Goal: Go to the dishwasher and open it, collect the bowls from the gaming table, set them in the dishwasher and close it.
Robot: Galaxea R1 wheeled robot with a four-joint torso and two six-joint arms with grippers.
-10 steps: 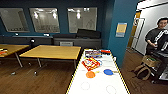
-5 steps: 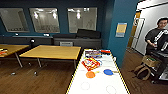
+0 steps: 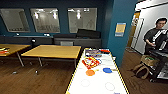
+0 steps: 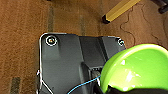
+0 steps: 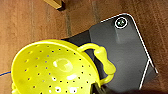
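Note:
The gaming table (image 3: pixel 97 86), with a glossy white top and a yellow edge band, runs away from me just right of centre in the head view. An orange paddle (image 3: pixel 90 72) and a blue paddle (image 3: pixel 107 70) sit on its middle. In the left wrist view a lime green bowl (image 4: pixel 137 67) hangs above the brown floor, with my left gripper (image 4: pixel 117 89) shut on its rim. In the right wrist view a yellow perforated bowl (image 5: pixel 52 72) with a loop handle hangs over the floor, gripped at its edge by my right gripper (image 5: pixel 97 89).
Red and orange toys (image 3: pixel 90 62) and a box lie at the table's far end. Two wooden-topped tables (image 3: pixel 53 51) stand to the left. A teal wall column (image 3: pixel 120 32) rises beyond. On the right stand a person (image 3: pixel 155 35) with a rig and a bag (image 3: pixel 142 70) on the floor.

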